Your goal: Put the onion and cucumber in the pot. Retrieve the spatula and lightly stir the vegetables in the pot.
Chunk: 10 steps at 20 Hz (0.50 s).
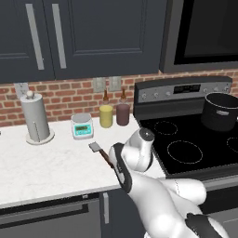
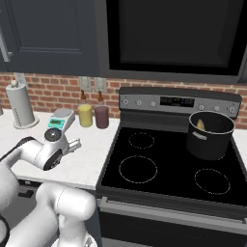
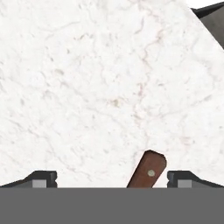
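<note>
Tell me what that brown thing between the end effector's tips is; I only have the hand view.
Observer: It is the handle end of the spatula, lying flat on the white counter.
Operator: Which way does the blade face?
Observer: The grey blade points toward the brick wall, near the small scale.
Operator: Anything in the pot already?
Observer: In the right base view, something yellowish shows inside the pot at the stove's back right.
Operator: End effector closed?
Observer: No, the end effector is open, tips apart either side of the handle.
</note>
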Available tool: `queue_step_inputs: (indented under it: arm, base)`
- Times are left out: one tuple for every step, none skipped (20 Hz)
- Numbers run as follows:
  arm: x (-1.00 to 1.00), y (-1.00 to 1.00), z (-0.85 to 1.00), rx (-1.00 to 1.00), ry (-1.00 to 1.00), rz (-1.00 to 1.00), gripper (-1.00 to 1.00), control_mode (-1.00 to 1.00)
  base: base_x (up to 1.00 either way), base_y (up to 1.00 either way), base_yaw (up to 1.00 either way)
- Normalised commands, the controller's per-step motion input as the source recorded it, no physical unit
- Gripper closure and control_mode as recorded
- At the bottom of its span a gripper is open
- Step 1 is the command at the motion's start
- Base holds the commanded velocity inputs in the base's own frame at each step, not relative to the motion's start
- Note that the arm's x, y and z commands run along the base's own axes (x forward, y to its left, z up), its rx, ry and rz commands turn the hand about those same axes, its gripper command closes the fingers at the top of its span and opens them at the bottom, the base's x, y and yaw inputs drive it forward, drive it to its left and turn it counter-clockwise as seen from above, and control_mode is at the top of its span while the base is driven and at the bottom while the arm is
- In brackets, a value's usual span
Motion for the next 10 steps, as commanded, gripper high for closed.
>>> queue_step_inputs:
  arm:
    - [0.00,0.64,-0.14,0.07,0.09,-0.55,-1.00,-1.00]
    - [0.00,0.66,-0.15,0.07,0.09,-0.55,-1.00,-1.00]
    - [0.00,0.72,-0.14,0.07,0.09,-0.55,-1.00,-1.00]
    - [0.00,0.79,-0.11,0.06,0.09,-0.55,-1.00,-1.00]
    - [0.00,0.81,-0.06,0.08,0.08,-0.55,-1.00,-1.00]
    - [0.00,0.83,-0.05,0.09,0.09,-0.54,-1.00,-1.00]
    - [0.00,0.86,-0.02,0.10,0.10,-0.54,-1.00,-1.00]
    - [-0.09,0.89,0.00,0.13,0.09,-0.53,-1.00,-1.00]
    - [-0.16,0.90,0.00,0.14,0.10,-0.52,-1.00,-1.00]
    - [-0.26,0.89,0.00,0.17,0.10,-0.51,-1.00,-1.00]
  base:
    - [0.00,0.00,0.00]
    - [0.00,0.00,0.00]
    - [0.00,0.00,0.00]
    - [0.00,0.00,0.00]
    - [0.00,0.00,0.00]
    - [0.00,0.00,0.00]
    - [0.00,0.00,0.00]
    - [0.00,0.00,0.00]
    - [0.00,0.00,0.00]
    - [0.00,0.00,0.00]
